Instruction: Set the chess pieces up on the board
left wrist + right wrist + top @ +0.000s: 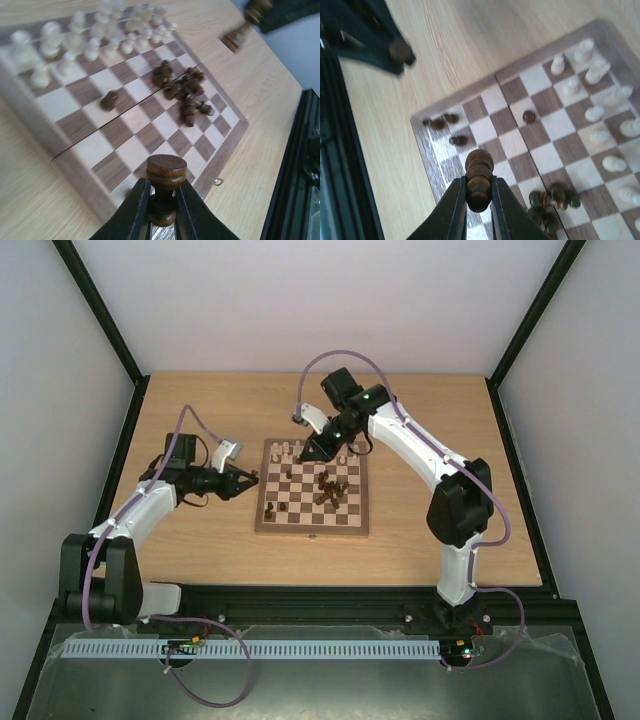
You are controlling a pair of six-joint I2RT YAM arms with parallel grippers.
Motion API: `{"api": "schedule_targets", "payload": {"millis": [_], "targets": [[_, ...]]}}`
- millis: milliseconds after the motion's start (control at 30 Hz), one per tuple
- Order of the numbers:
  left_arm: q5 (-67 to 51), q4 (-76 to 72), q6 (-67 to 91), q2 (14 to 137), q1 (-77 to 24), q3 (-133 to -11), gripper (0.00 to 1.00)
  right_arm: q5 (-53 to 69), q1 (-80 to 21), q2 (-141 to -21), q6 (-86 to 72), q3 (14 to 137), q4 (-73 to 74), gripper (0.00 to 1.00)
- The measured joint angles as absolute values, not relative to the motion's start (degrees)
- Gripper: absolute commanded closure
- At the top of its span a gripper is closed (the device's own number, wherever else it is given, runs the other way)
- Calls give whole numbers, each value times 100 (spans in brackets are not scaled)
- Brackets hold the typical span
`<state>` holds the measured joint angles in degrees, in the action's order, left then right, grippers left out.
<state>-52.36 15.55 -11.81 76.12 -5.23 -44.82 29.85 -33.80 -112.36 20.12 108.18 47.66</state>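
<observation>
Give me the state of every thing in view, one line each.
left gripper, shut on first dark piece, upright.
right gripper, shut on second dark piece, above the board.
board, open flat on the table.
pale pieces, standing in rows along one edge.
dark heap, jumbled and toppled mid-board.
lone dark piece, apart from the heap, pose unclear.

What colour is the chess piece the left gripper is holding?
The piece is dark brown; the left wrist view shows it best.
</observation>
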Motion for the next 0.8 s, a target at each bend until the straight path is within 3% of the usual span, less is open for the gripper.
{"api": "schedule_targets", "payload": {"millis": [333,800], "targets": [[-5002,1120,-272,7255,-36,-4064,91,1787,-4440,-10864,3201,9290,4497,93],[-4877,926,27,7207,-5,-4025,91,1417,-4834,-11371,3614,9166,4204,92]]}}
